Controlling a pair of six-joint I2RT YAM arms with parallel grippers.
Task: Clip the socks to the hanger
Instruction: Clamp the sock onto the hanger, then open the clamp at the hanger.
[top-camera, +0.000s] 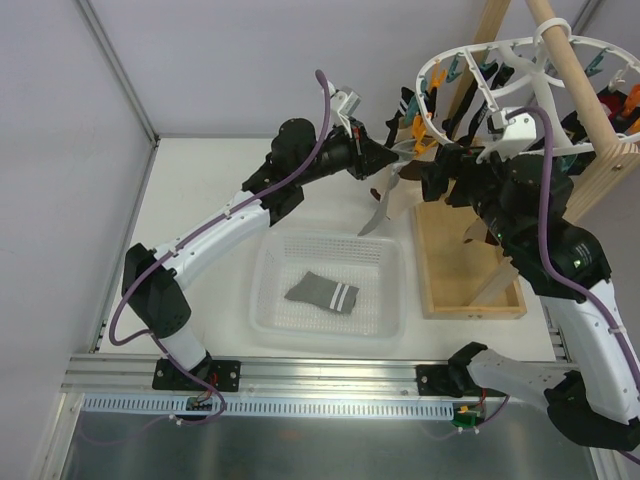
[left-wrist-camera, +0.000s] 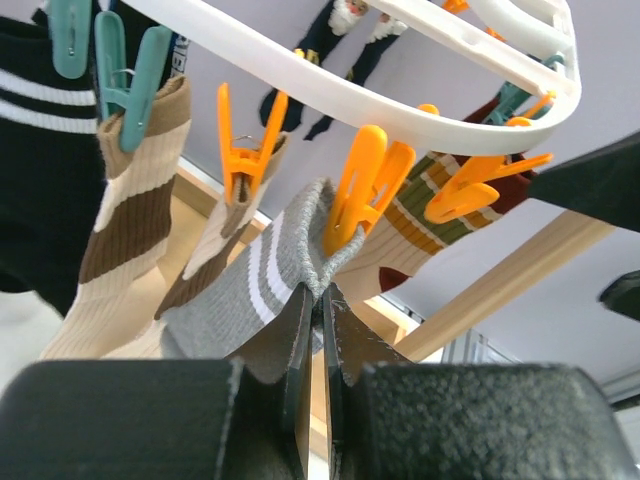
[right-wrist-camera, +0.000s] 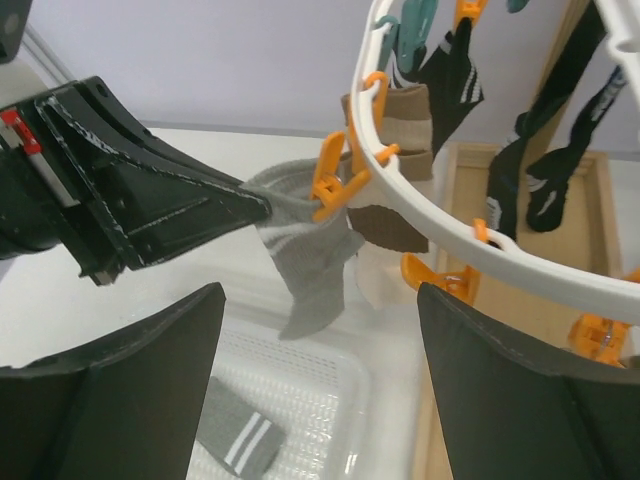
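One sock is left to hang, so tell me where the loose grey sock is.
The loose grey sock lies in the clear mesh basket at the middle of the top view, left of the wooden tray.

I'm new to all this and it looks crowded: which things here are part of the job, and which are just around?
Part of the job: grey sock under the orange clip, pinched by the left hand; second grey sock in the basket; white hanger.
Just around: brown striped socks; black socks; wooden frame.
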